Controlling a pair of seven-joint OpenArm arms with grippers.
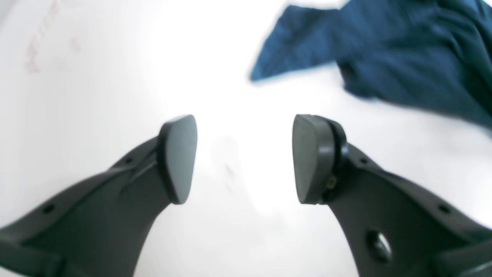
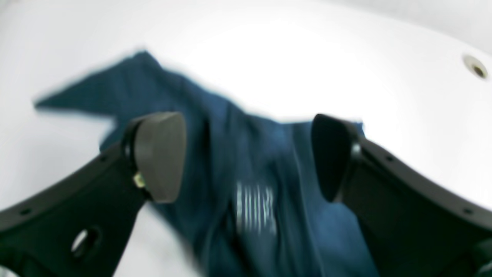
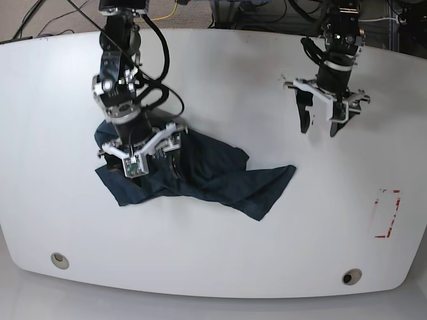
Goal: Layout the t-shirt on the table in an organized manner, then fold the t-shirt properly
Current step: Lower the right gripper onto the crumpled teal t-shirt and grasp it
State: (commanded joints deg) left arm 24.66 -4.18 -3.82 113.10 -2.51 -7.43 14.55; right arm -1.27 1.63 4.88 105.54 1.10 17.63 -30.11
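Observation:
The dark navy t-shirt (image 3: 220, 177) lies crumpled on the white table (image 3: 267, 67), left of centre. My right gripper (image 3: 155, 165) is open directly over the shirt's left part. In the right wrist view the right gripper (image 2: 246, 150) has its jaws standing either side of bunched fabric (image 2: 215, 127) with the white neck label (image 2: 255, 209) between them; whether they touch the cloth I cannot tell. My left gripper (image 3: 320, 127) is open and empty over bare table at the back right. In the left wrist view the left gripper (image 1: 244, 130) sits apart from the shirt (image 1: 403, 50).
A red tape rectangle (image 3: 385, 213) marks the table at the right. Round grey grommet holes sit near the front edge at the left (image 3: 59, 259) and the right (image 3: 351, 276); one grommet (image 2: 476, 69) shows in the right wrist view. Cables hang behind the table's back edge.

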